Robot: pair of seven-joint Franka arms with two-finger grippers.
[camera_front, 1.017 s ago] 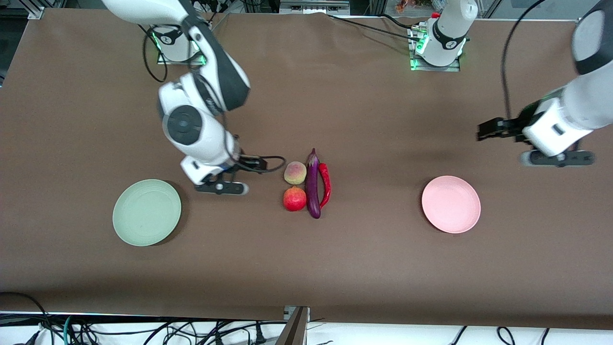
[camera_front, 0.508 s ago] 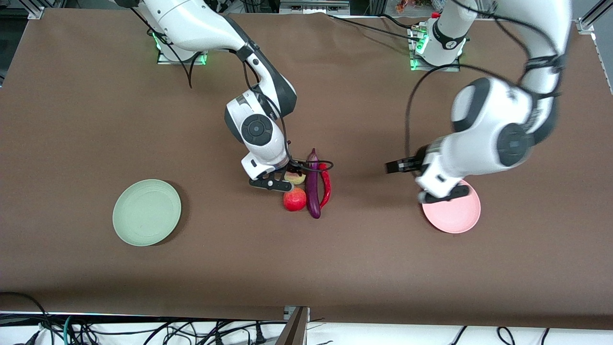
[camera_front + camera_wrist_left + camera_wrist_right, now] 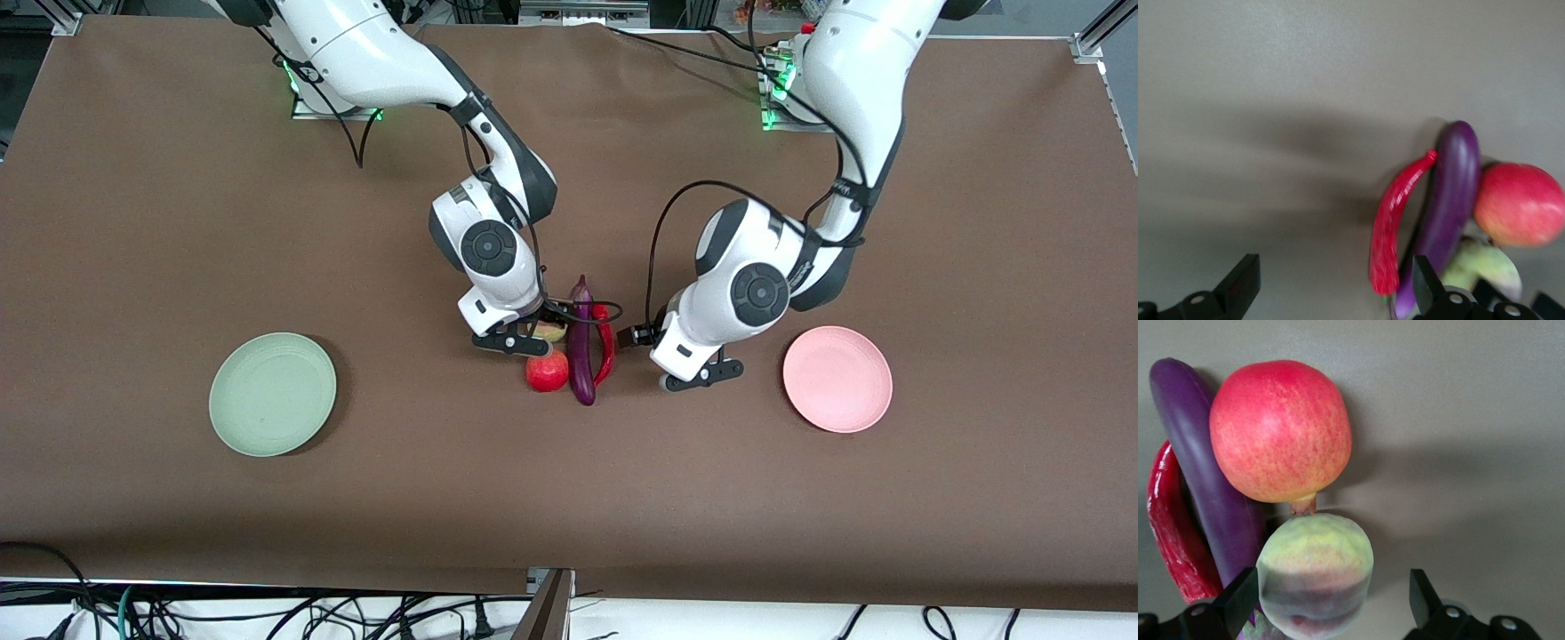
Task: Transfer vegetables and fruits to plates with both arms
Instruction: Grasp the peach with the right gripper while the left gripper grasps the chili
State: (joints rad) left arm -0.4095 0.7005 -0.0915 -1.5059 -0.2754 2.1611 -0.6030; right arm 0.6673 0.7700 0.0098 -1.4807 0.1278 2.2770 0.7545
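Observation:
In the middle of the table lie the purple eggplant (image 3: 581,348) and the red chili (image 3: 606,348) side by side, with the red fruit (image 3: 547,372) and the peach (image 3: 553,332) on the eggplant's other flank. My right gripper (image 3: 516,342) is low over the peach (image 3: 1315,570) and open, one black finger (image 3: 1238,595) close to it; the red fruit (image 3: 1280,430) lies just past it. My left gripper (image 3: 702,373) hangs open over bare table beside the chili (image 3: 1395,227), whose stem end lies by one finger (image 3: 1428,288). The eggplant (image 3: 1448,207) is to the right of the chili.
The mint green plate (image 3: 272,394) lies toward the right arm's end of the table. The pink plate (image 3: 837,379) lies toward the left arm's end, close to the left gripper. Black cables trail from both wrists above the produce.
Both arms have swung in toward the middle. The right gripper came from beside the green plate to over the peach; the left came from the table's end, past the pink plate, to beside the chili.

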